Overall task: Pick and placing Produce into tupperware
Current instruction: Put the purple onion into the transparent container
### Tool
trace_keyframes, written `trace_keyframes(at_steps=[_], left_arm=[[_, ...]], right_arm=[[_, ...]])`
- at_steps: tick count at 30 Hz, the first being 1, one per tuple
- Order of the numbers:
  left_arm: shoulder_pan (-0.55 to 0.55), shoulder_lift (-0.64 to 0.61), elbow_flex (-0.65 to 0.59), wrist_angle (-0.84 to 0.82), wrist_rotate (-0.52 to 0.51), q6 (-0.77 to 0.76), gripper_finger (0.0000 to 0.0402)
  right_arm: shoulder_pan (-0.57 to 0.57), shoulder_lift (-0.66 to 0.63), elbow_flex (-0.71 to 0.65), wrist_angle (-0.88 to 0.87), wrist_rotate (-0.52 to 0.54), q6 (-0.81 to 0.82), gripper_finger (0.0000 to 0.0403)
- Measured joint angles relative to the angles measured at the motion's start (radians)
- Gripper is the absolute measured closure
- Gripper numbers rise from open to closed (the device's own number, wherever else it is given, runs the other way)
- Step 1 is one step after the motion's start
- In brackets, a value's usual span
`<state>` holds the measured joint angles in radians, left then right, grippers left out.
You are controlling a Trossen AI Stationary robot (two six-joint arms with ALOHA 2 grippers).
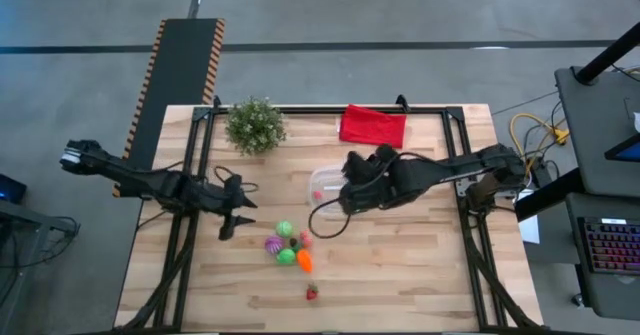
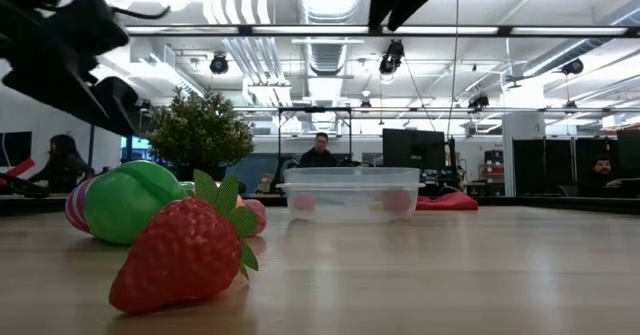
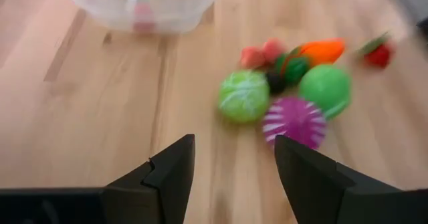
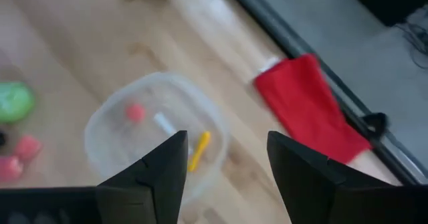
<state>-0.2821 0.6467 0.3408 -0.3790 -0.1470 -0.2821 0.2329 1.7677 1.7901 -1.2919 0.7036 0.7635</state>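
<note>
The produce (image 1: 287,245) lies in a cluster on the table: a pale green piece (image 3: 244,95), a purple one (image 3: 294,120), a green one (image 3: 326,89), an orange one (image 3: 321,50), and a red strawberry (image 1: 311,293) nearer the near edge. The rectangular clear tupperware (image 1: 322,183) stands mid-table and holds a pink piece (image 4: 136,112), a white piece and a yellow piece (image 4: 198,149). My left gripper (image 3: 234,150) is open, left of the cluster. My right gripper (image 4: 227,147) is open, above the tupperware's right side.
A bushy potted plant (image 1: 255,125) stands at the far edge, left of the tupperware. A red folded cloth (image 1: 373,125) lies at the far edge, right of it. The low view shows the strawberry (image 2: 185,255) close to the near edge. People sit in the room behind.
</note>
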Motion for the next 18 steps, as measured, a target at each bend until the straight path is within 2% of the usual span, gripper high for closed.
trace_keyframes(at_steps=[5,9,13,18], left_arm=[[-0.001,0.138,0.136,-0.004,-0.005,0.006,0.021],[-0.02,0.245,0.214,-0.071,-0.009,0.006,0.021],[-0.082,0.332,0.257,-0.11,-0.01,-0.01,0.021],[-0.199,0.433,0.326,-0.102,-0.035,-0.14,0.021]], right_arm=[[-0.006,-0.094,-0.005,-0.097,0.07,0.118,0.0204],[-0.006,-0.162,-0.012,-0.151,0.107,0.174,0.0204],[-0.006,-0.211,-0.021,-0.182,0.116,0.174,0.0204],[-0.008,-0.245,-0.027,-0.236,0.136,0.101,0.0204]])
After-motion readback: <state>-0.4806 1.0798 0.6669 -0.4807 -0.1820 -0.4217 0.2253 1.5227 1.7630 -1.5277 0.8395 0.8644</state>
